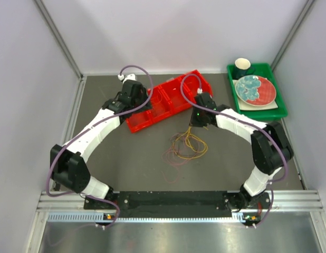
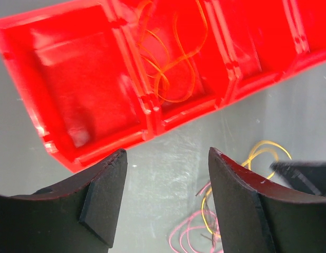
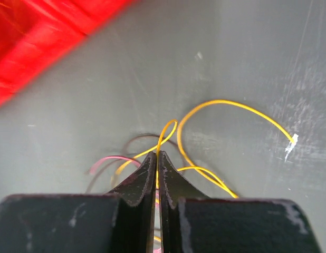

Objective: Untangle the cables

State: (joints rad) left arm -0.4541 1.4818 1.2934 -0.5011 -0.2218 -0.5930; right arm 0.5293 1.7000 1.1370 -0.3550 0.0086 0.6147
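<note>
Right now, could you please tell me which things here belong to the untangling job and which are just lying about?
Job: tangled cables; yellow cable pinched in the shut right gripper; red bin holding an orange cable; open left gripper near it.
Lying about: green tray, with a cup and plate in it.
</note>
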